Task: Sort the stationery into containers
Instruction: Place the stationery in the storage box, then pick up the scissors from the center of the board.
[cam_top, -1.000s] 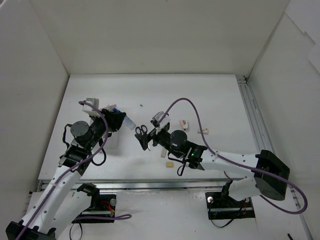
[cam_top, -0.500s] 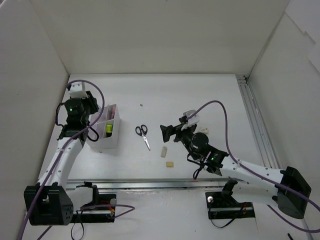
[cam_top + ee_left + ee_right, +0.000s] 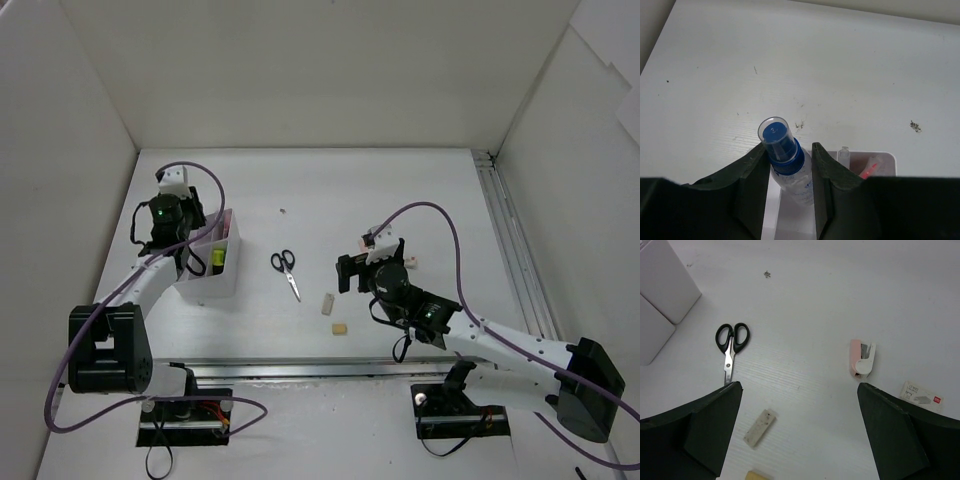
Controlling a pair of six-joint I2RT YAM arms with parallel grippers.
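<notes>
My left gripper (image 3: 787,150) is shut on a small clear bottle with a blue cap (image 3: 780,142), held upright over the left compartment of the white divided container (image 3: 880,156). In the top view that gripper (image 3: 190,240) sits at the container's (image 3: 228,280) left end. A yellow-ended highlighter (image 3: 217,258) and a red-tipped pen (image 3: 867,170) stand inside. My right gripper (image 3: 799,390) hangs open above the table, nothing between its fingers. Below it lie black scissors (image 3: 730,347), a grey-white eraser (image 3: 760,427), a beige eraser (image 3: 340,328) and a pink-white mini stapler (image 3: 862,357).
A small white labelled box (image 3: 922,396) lies right of the pink-white item. The container's side wall (image 3: 667,290) shows at the upper left of the right wrist view. White walls enclose the table, with a metal rail (image 3: 505,240) along the right.
The left arm swung back to the left with the bottle and now holds it over the container. The right arm drew away from the scissors toward the right, still open.
</notes>
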